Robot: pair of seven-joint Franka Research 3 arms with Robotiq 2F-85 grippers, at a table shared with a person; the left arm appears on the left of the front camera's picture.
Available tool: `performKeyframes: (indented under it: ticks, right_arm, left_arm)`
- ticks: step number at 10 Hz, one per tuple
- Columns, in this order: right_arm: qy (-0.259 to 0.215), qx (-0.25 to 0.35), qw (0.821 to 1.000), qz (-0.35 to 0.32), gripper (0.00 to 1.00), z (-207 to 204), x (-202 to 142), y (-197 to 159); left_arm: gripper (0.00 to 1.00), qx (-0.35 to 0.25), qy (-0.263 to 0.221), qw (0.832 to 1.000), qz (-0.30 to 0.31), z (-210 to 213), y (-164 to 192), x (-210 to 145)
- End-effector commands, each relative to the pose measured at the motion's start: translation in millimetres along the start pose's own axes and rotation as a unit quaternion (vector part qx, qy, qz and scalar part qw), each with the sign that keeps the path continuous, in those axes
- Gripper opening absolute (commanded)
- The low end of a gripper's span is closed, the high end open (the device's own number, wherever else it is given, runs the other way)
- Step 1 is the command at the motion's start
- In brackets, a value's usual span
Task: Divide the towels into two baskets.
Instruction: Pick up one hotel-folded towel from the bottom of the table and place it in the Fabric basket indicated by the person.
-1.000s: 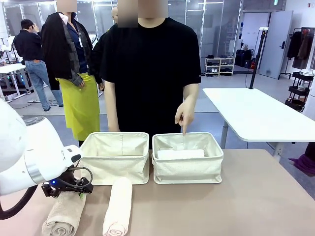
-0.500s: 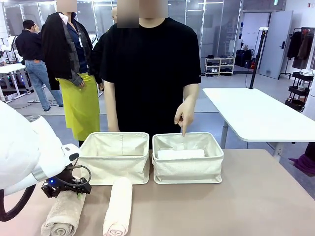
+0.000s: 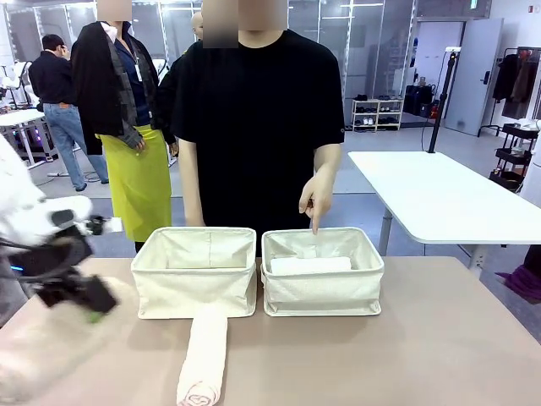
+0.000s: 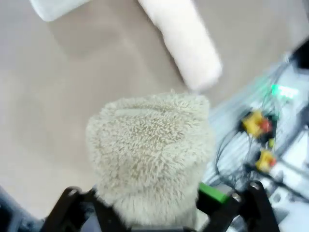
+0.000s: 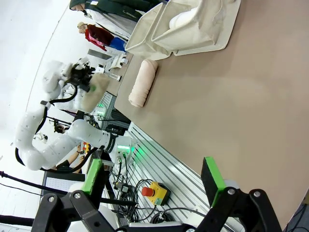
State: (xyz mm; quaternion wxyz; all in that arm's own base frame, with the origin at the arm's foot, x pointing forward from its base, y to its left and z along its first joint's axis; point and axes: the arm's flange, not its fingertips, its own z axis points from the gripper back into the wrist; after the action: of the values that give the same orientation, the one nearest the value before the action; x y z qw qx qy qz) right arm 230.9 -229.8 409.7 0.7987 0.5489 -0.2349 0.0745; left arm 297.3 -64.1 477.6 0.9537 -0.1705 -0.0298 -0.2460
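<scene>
Left claw (image 4: 149, 200) is clamped hard on the tan towel (image 4: 149, 150), jaws squeezed in across the thick roll, likely so the terry stays bundled rather than unwinding. The right wrist view has that towel (image 5: 91, 92) up in the air, clear of the table (image 3: 439, 338), out past its near left corner. In the front view that arm is a blur at the left. Cream towel (image 3: 203, 355) lies on the table, one end touching the front of the left basket (image 3: 196, 288), handy for a later pick. Right basket (image 3: 323, 292) already holds the white towel (image 3: 310, 265), and the person's hand (image 3: 317, 199) points a finger down into it, probably marking where this roll goes. Right claw (image 5: 152, 176) hangs wide open, nothing in it, parked off the near edge out of the way.
</scene>
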Motion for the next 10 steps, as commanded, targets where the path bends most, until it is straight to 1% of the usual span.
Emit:
performKeyframes:
  ticks: [1,2,3,4,5,6,7,10]
  right_arm:
    - [-0.003,0.003,1.0,0.005,1.0,0,-1,4]
    - [-0.003,0.003,1.0,0.005,1.0,0,-1,4]
    - [-0.003,0.003,1.0,0.005,1.0,0,-1,4]
    - [-0.003,0.003,1.0,0.005,1.0,0,-1,4]
    - [-0.003,0.003,1.0,0.005,1.0,0,-1,4]
    - [-0.003,0.003,1.0,0.005,1.0,0,-1,4]
    - [-0.003,0.003,1.0,0.005,1.0,0,-1,4]
    - [-0.003,0.003,1.0,0.005,1.0,0,-1,4]
  left_arm:
    - [0.49,-0.005,0.037,0.991,-0.127,61,-3,-17]
    - [0.49,-0.022,0.037,0.985,-0.166,71,-3,-12]
    - [0.49,-0.049,0.043,0.98,-0.188,77,-2,-8]
    - [0.49,-0.082,0.062,0.971,-0.216,80,-3,-9]
    - [0.49,-0.11,0.066,0.961,-0.243,80,-5,-13]
    - [0.49,-0.125,0.074,0.956,-0.256,80,-5,-22]
    - [0.49,-0.07,0.046,0.973,-0.216,73,-3,-9]
    - [0.49,-0.07,0.046,0.973,-0.216,73,-3,-9]
